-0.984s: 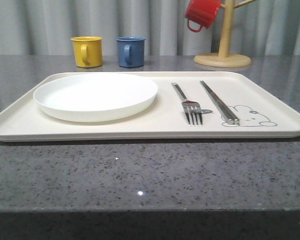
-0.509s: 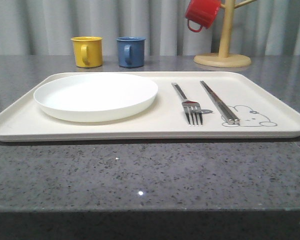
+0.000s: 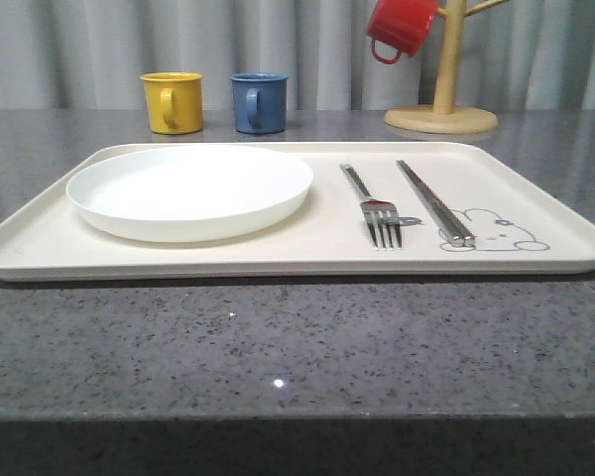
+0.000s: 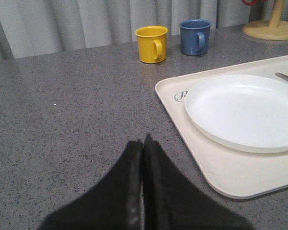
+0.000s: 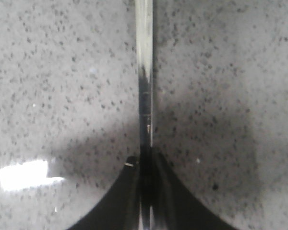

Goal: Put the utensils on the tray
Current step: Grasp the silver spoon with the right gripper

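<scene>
The cream tray (image 3: 327,238) lies across the grey table. A silver fork (image 3: 379,214) and a pair of chopsticks (image 3: 434,203) rest on its right half, next to the rabbit drawing. My left gripper (image 4: 143,141) is shut and empty, hovering over the table just off the tray's (image 4: 197,148) left end. My right gripper (image 5: 145,155) is shut on a slim silver utensil handle (image 5: 144,57) that runs straight out from the fingers over the speckled tabletop. Its far end is out of view, so I cannot tell which utensil it is.
A round white plate (image 3: 188,188) takes up the tray's left half. Behind the tray stand a yellow mug (image 3: 173,101) and a blue mug (image 3: 259,102). A red mug (image 3: 402,27) hangs on a wooden mug tree (image 3: 442,109) at the back right.
</scene>
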Robot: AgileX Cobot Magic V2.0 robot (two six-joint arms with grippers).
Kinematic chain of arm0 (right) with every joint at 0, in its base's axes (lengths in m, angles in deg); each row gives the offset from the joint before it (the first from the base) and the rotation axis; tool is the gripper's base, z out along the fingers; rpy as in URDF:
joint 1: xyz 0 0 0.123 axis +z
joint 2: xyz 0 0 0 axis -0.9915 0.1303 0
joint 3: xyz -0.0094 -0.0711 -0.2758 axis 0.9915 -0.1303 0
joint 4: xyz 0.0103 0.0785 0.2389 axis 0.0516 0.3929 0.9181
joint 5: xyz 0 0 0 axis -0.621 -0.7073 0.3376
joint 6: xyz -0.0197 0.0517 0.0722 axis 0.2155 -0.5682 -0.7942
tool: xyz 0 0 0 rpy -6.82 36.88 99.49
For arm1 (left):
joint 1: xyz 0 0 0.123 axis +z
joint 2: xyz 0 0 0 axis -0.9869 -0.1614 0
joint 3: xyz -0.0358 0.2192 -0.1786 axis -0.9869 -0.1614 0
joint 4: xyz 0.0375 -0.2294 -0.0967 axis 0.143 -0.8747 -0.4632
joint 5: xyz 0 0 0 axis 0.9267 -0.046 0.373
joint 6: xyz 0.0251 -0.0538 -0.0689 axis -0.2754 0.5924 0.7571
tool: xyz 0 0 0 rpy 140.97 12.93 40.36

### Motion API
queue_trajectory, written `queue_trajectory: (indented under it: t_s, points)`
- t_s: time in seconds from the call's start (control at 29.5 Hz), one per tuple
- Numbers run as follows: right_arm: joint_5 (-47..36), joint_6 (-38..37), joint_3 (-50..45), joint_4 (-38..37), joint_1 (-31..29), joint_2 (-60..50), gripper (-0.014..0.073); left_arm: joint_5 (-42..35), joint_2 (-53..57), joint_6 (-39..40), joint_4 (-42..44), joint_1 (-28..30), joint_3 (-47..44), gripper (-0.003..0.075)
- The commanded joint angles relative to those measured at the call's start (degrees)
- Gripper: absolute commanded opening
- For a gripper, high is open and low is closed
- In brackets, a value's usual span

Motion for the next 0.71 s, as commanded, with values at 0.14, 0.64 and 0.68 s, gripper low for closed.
queue_trajectory:
  t_s: [0.14, 0.64, 0.68]
  points:
    - [3.21, 0.77, 1.28, 2.83, 0.0, -10.97, -0.0009, -4.65, -0.45, 0.72, -0.72, -0.44, 1.67, -0.0018]
    - [9.35, -5.06, 1.28, 7.0, 17.34, -14.54, -0.0008, -4.87, -0.45, 0.72, -0.72, -0.44, 1.67, -0.0018]
    - [8.57, -5.97, 1.28, 7.0, 18.93, -14.15, -0.0008, -4.87, -0.45, 0.72, -0.72, -0.44, 1.67, -0.0018]
